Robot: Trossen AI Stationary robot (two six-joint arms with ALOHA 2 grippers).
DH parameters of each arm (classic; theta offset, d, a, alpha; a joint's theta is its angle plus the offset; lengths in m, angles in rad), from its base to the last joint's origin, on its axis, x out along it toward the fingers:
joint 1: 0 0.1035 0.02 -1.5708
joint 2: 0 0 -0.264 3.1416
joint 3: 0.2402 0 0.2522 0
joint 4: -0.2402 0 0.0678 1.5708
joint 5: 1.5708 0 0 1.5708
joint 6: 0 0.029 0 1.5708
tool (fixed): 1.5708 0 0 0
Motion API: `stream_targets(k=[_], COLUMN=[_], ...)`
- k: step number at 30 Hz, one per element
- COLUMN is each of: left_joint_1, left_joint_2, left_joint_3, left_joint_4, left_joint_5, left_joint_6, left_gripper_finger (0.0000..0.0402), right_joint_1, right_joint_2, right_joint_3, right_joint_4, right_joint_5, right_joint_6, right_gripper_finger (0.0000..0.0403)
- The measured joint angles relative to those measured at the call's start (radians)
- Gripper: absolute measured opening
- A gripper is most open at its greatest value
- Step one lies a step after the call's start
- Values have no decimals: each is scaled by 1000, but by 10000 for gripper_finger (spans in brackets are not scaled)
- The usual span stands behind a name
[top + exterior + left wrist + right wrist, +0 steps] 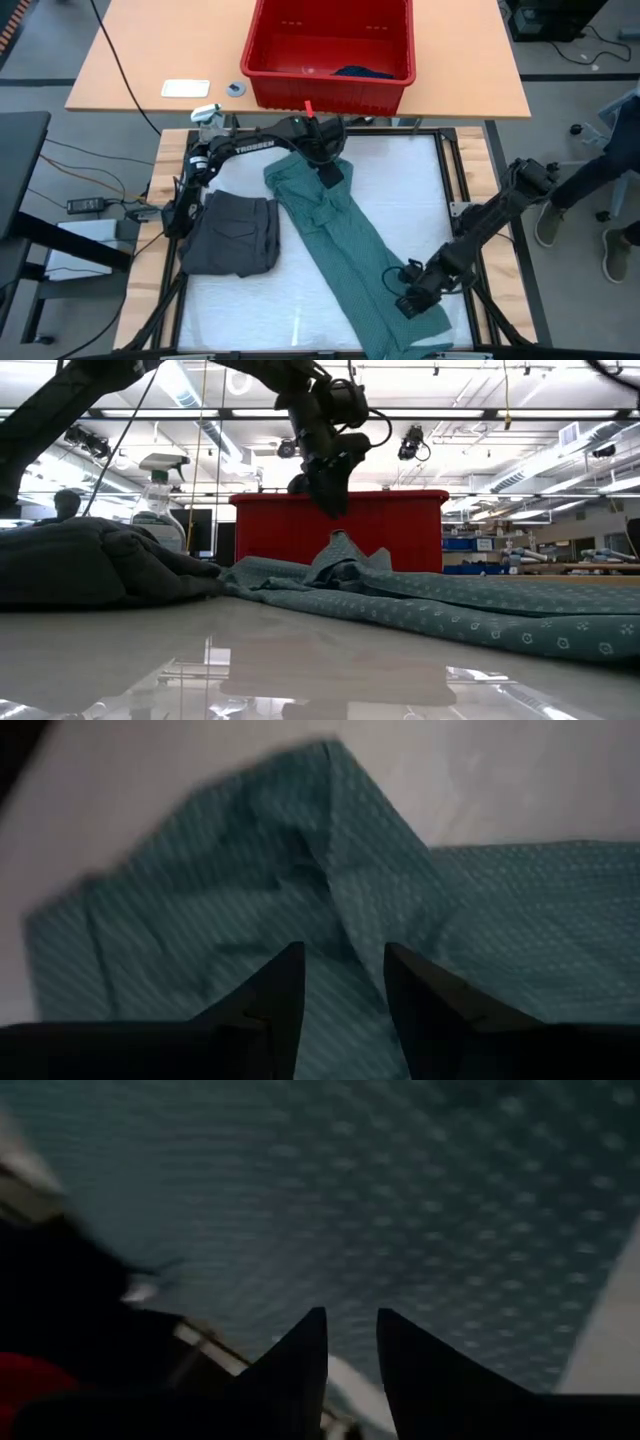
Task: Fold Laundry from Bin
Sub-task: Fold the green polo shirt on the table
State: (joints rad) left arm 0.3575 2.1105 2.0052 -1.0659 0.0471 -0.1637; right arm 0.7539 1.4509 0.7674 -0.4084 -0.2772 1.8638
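- high view: the teal-green dotted trousers lie in a long crumpled band across the white worktop (240,310), from near the far edge toward the near right corner. a folded dark grey garment (232,233) sits by the left edge. the large red plastic bin (330,85) stands beyond the far edge on a wooden table (130,60), a dark blue piece (362,72) inside. the left gripper (330,172) hangs over the trousers' far end; the right gripper (408,300) is at their near end.
- low view: the left gripper (330,500) hovers just above a raised peak of cloth, not touching.
- left wrist view: fingers (275,1000) a little apart, empty, trousers below.
- right wrist view: fingers (300,1360) narrowly parted, nothing seen between them.
- the trousers look light, limp and wrinkle-prone — best pinched at a hem corner or the waistband.
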Motion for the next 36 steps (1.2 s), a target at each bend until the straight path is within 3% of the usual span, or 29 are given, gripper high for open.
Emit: stream_targets(k=[5, 7, 12, 16, 24, 31, 36], left_joint_1=[74, 111, 212, 248, 295, 302, 292], left_joint_2=[0, 11, 81, 125, 176, 260, 279], left_joint_3=[0, 1, 0, 0, 1, 1, -1], left_joint_4=[58, 98, 155, 174, 197, 195, 186], left_joint_5=[54, 107, 223, 227, 262, 266, 257], left_joint_6=[300, 374, 511, 716, 915, 994, 997], left_gripper_finger=[136, 128, 117, 117, 117, 117, 114], right_joint_1=[-65, -148, -428, -633, -902, -1009, -1039], right_joint_2=[-86, -106, -110, -116, -115, -115, -115], right_joint_3=[11, -6, -35, -35, -35, -35, -35], right_joint_4=[-31, -75, -92, -29, 48, 56, 61], right_joint_5=[191, 258, 292, 261, 116, 23, 21], right_joint_6=[-53, -97, -286, -461, -647, -712, -710], right_gripper_finger=[103, 103, 106, 110, 113, 113, 111])
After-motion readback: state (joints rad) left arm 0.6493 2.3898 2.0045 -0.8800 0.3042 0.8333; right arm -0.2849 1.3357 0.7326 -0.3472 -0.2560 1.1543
